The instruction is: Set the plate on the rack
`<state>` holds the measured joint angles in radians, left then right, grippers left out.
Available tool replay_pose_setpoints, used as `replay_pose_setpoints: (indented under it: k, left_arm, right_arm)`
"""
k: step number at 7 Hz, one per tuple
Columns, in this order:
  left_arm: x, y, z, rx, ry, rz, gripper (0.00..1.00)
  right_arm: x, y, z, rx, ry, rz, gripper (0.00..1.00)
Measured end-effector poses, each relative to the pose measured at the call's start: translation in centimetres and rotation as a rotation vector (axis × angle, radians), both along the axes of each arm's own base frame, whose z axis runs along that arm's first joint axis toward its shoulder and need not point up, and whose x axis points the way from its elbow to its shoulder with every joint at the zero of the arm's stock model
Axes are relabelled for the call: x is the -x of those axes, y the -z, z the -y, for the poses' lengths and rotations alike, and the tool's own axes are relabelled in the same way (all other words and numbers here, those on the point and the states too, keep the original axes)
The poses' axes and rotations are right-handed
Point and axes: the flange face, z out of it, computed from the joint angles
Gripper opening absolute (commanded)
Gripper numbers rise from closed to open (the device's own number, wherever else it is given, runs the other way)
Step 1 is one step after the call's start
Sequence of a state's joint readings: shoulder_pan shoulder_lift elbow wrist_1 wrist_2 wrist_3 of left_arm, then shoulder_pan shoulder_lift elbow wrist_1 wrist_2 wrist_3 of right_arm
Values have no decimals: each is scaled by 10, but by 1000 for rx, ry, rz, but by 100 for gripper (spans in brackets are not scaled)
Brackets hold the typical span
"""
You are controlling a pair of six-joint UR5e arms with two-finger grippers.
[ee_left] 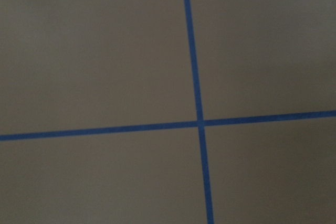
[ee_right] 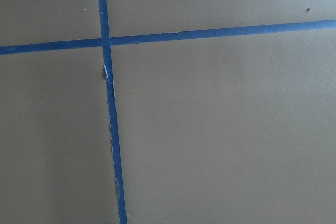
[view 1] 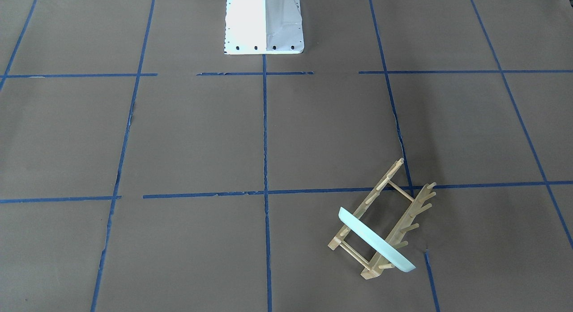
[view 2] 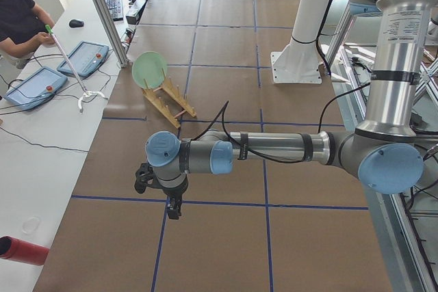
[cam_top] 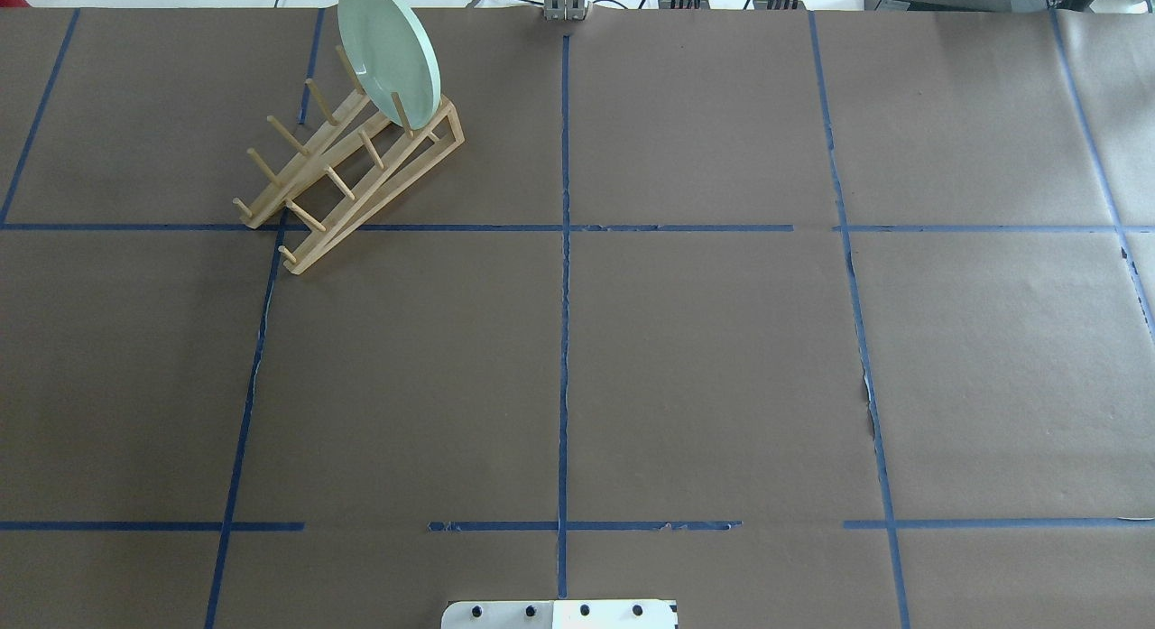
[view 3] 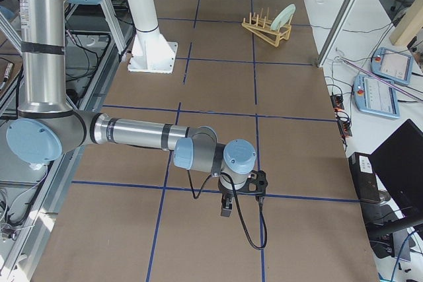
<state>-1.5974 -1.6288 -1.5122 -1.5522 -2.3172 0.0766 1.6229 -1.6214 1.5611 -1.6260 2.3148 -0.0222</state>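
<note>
The pale mint-green plate [cam_top: 388,51] stands on edge between the pegs at the far end of the light-wood rack [cam_top: 316,182], at the table's far left. Both also show in the front view, plate [view 1: 376,240] and rack [view 1: 396,213], and small in the side views, plate [view 2: 149,70] and rack. My left gripper [view 2: 174,210] hangs over the table far from the rack, seen only from the left side. My right gripper [view 3: 226,208] shows only from the right side. I cannot tell whether either is open or shut. Both wrist views show only brown paper and blue tape.
The white robot base [view 1: 264,25] stands at the table's near middle edge. Blue tape lines grid the brown paper. A person [view 2: 17,22] sits beside teach pendants [view 2: 34,83] on a side table. A red cylinder [view 2: 20,249] lies off the table.
</note>
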Motion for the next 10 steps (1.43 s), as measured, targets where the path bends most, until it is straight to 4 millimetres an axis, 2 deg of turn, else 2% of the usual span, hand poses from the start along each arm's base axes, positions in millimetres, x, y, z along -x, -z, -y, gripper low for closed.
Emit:
replay_pose_setpoints:
  k: [1, 4, 10]
  left_arm:
    - [0, 3, -3, -4, 1, -7, 100]
    - [-3, 24, -29, -34, 4, -44, 100]
    - [-4, 22, -34, -33, 2, -47, 100]
  right_arm:
    - [0, 0, 0, 0, 0, 0, 100]
    - [0, 0, 0, 0, -1, 0, 100]
    - [0, 0, 0, -1, 0, 0, 100]
